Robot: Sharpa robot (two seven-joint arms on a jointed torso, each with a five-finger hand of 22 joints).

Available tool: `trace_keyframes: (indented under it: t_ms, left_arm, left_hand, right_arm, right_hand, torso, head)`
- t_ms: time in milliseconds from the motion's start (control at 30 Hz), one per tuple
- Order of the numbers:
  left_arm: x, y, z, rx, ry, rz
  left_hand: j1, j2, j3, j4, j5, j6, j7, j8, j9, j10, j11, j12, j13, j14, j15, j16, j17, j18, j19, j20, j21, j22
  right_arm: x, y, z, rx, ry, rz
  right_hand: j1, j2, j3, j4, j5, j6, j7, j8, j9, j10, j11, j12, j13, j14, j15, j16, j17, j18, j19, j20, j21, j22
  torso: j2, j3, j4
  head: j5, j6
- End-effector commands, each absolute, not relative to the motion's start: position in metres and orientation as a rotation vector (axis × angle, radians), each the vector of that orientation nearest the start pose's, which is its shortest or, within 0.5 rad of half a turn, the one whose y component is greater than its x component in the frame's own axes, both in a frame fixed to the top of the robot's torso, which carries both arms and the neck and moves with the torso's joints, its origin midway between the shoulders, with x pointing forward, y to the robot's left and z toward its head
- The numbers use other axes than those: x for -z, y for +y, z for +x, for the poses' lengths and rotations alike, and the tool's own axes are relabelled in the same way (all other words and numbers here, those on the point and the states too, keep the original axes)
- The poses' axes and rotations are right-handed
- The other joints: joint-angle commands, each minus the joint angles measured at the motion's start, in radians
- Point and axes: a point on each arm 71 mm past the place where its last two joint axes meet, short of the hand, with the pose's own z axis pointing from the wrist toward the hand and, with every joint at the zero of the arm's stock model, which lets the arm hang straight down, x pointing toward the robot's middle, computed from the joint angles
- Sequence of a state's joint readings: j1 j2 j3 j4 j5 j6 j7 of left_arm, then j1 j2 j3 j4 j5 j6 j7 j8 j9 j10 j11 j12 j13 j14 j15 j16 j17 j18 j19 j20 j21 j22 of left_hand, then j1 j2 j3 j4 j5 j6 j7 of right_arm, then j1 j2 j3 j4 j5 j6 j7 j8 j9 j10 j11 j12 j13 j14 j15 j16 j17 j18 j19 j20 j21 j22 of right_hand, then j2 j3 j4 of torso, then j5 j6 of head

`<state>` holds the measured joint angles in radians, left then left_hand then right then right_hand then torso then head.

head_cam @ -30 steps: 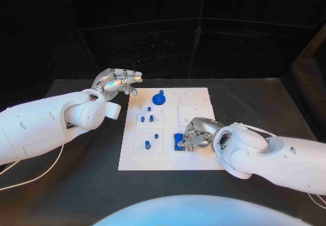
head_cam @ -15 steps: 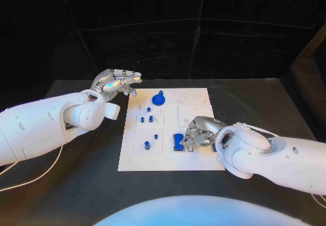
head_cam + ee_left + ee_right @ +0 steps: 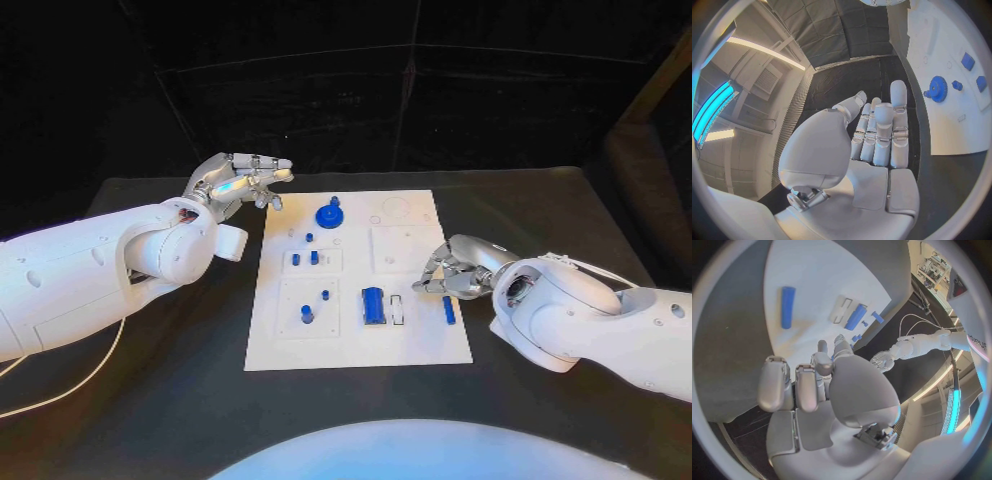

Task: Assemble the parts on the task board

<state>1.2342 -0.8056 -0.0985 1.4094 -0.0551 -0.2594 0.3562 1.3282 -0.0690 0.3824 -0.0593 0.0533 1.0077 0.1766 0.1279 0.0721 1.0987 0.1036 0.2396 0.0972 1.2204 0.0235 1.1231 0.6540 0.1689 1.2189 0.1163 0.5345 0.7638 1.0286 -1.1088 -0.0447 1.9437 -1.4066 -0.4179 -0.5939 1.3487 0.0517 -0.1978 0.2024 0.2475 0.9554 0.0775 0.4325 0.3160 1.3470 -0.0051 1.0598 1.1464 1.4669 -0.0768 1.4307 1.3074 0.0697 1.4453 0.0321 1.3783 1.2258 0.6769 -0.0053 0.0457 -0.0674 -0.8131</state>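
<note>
Your right robot hand (image 3: 459, 270) hangs empty, fingers loosely curled, at the board's (image 3: 418, 345) right edge. Your left robot hand (image 3: 238, 178) floats open and empty beyond the board's far left corner.

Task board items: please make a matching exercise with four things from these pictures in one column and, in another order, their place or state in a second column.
1. blue gear
2. slim blue bar
3. left hand
4. right hand

A. over the task board's right edge, holding nothing
B. lying flat near the board's right edge
C. at the board's far end
D. beyond the board's far left corner, fingers apart

Pairs: 1-C, 2-B, 3-D, 4-A
</note>
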Motion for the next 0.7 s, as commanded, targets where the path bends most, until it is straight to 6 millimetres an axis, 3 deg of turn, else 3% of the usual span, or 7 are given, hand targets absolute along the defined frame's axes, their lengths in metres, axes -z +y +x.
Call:
trace_keyframes:
  t_ms: [33,133,233,367,467,700]
  left_arm:
    - [0.190,0.222,0.508,1.477,1.492,-1.057]
    - [0.190,0.221,0.508,1.479,1.493,-1.056]
    - [0.189,0.221,0.508,1.482,1.494,-1.055]
    - [0.189,0.221,0.508,1.481,1.494,-1.055]
    - [0.189,0.221,0.507,1.481,1.493,-1.055]
    - [0.189,0.221,0.507,1.481,1.494,-1.056]
  left_hand:
    - [-0.003,0.006,-0.005,-0.002,-0.002,-0.006,0.001,0.007,-0.001,-0.007,0.001,0.004,0.001,-0.006,-0.002,-0.002,-0.001,0.013,-0.003,0.002,-0.003,-0.001]
    - [-0.003,0.006,-0.005,-0.002,-0.002,-0.006,0.001,0.007,-0.001,-0.007,0.001,0.004,0.001,-0.006,-0.002,-0.002,-0.001,0.013,-0.003,0.002,-0.003,-0.001]
    - [-0.003,0.006,-0.005,-0.002,-0.002,-0.006,0.001,0.007,-0.001,-0.007,0.001,0.004,0.001,-0.006,-0.002,-0.002,-0.001,0.013,-0.003,0.002,-0.003,-0.001]
    - [-0.003,0.006,-0.005,-0.002,-0.002,-0.006,0.001,0.007,-0.001,-0.007,0.001,0.004,0.001,-0.006,-0.002,-0.002,-0.001,0.013,-0.003,0.002,-0.003,-0.001]
    - [-0.003,0.006,-0.005,-0.002,-0.002,-0.006,0.001,0.007,-0.001,-0.007,0.001,0.004,0.001,-0.006,-0.002,-0.002,-0.001,0.013,-0.003,0.002,-0.003,-0.001]
    - [-0.003,0.006,-0.005,-0.002,-0.002,-0.006,0.001,0.007,-0.001,-0.007,0.001,0.004,0.001,-0.006,-0.002,-0.002,-0.001,0.013,-0.003,0.002,-0.003,-0.001]
  right_arm:
    - [0.225,-0.246,0.374,-0.332,1.916,0.282]
    - [0.225,-0.254,0.374,-0.302,1.922,0.276]
    - [0.226,-0.258,0.374,-0.281,1.941,0.260]
    - [0.228,-0.261,0.372,-0.259,1.977,0.229]
    - [0.230,-0.260,0.371,-0.250,2.004,0.206]
    - [0.232,-0.256,0.369,-0.237,2.042,0.146]
  right_hand:
    - [-0.011,-0.014,-0.017,0.004,0.006,0.007,0.001,-0.009,-0.003,-0.002,0.005,0.000,0.003,0.059,0.007,-0.002,0.043,0.000,0.000,0.006,-0.002,0.003]
    - [-0.018,-0.023,-0.028,0.007,0.008,0.011,0.001,-0.011,-0.005,-0.001,0.005,0.001,0.004,0.060,0.007,-0.001,0.044,-0.001,0.000,0.006,-0.001,0.005]
    - [-0.022,-0.028,-0.036,0.009,0.006,0.015,0.000,-0.012,-0.006,0.000,0.005,0.003,0.005,0.060,0.007,0.000,0.046,-0.001,0.001,0.007,0.000,0.007]
    - [-0.025,-0.031,-0.042,0.011,0.002,0.018,0.000,-0.013,-0.007,0.002,0.004,0.005,0.008,0.061,0.007,0.001,0.049,-0.001,0.002,0.007,0.001,0.009]
    - [-0.029,-0.035,-0.048,0.013,-0.002,0.021,-0.001,-0.014,-0.007,0.002,0.004,0.006,0.008,0.061,0.007,0.001,0.049,-0.001,0.002,0.007,0.002,0.010]
    - [-0.036,-0.056,-0.069,0.018,0.000,0.034,-0.005,-0.010,-0.005,0.019,0.001,0.046,0.042,0.066,0.005,0.015,0.071,-0.005,0.008,0.006,0.011,0.027]
  torso:
    - [0.000,-0.0004,-0.0022]
    - [0.002,-0.0020,-0.0009]
    - [0.000,0.0000,-0.0002]
    - [0.001,0.0018,-0.0006]
    - [0.001,-0.0004,0.0015]
    - [0.001,0.0008,0.0014]
  head:
    - [-0.012,0.003]
    - [-0.023,0.009]
    - [-0.028,0.007]
    - [-0.032,0.007]
    - [-0.036,0.005]
    - [-0.041,0.004]
